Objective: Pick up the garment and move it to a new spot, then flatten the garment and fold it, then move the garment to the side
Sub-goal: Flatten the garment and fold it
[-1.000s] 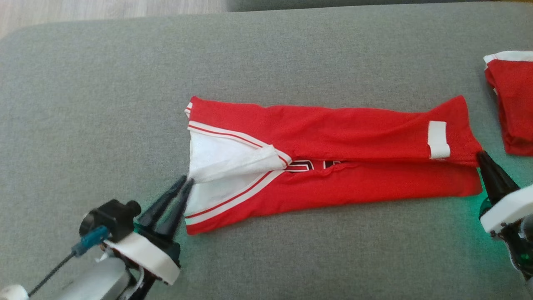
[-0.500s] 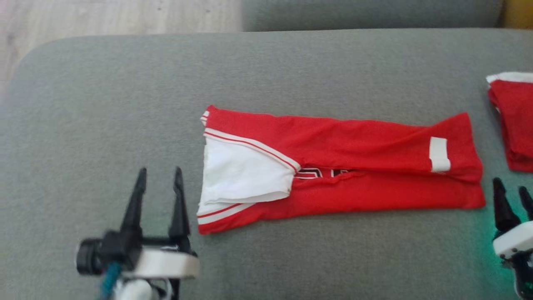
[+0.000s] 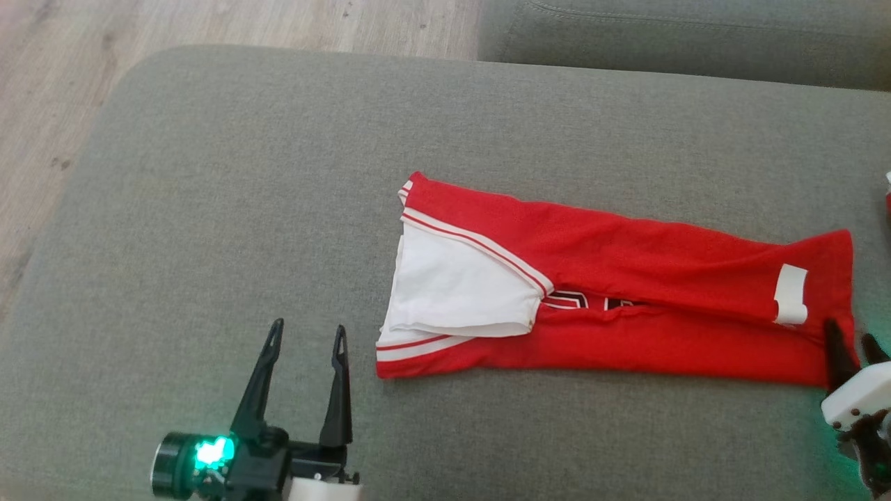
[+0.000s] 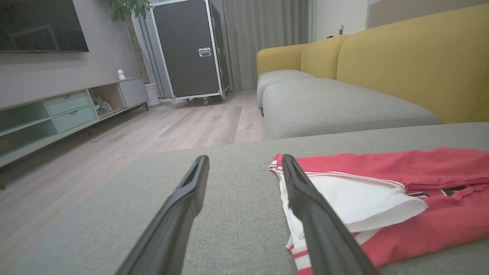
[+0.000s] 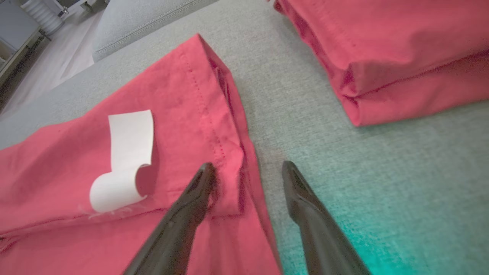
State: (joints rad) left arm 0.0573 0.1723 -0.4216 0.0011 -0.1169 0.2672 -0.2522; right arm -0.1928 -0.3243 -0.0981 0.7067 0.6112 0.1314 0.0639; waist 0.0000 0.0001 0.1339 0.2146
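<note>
Beside the garment [image 3: 626,278], left gripper [image 3: 310,325] and right gripper [image 3: 848,332] (both spread, empty) might snag and undo its fold.

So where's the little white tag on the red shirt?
In the head view the white tag sits near the right end of the red garment, just up from the right gripper.

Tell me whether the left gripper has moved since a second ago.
Yes. The left gripper was shut against the white end of the shirt. Now it stands open, drawn back toward the robot and apart from that end.
</note>
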